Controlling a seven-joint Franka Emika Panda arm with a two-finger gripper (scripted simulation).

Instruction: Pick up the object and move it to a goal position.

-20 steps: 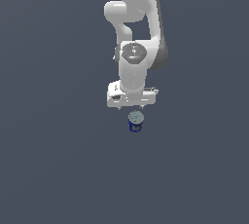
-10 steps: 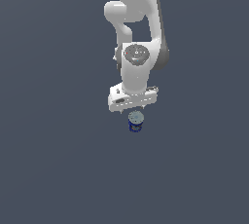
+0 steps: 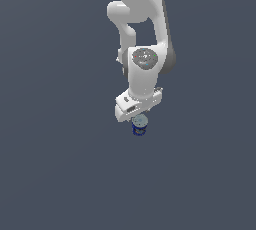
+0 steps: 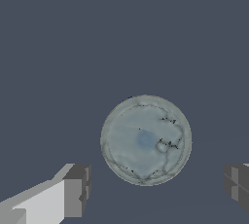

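Pale grey-blue on top and dark blue below, the object point(image 4: 146, 140) sits between the spread fingers point(image 4: 78, 190) of the gripper point(image 3: 139, 122), well away from any edge of the plain grey surface point(image 3: 55, 174). The jaws stand open, touching nothing, so this looks like the approach before the grasp. Next, I judge, the arm must lower and pinch the narrow body. Fingertips are cut off in the wrist view; no goal marker is visible.

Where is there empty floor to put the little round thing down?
Bare grey floor lies all around. Only one spot is crowded: under the end effector, where the object sits, the open fingers apart on either side of it.
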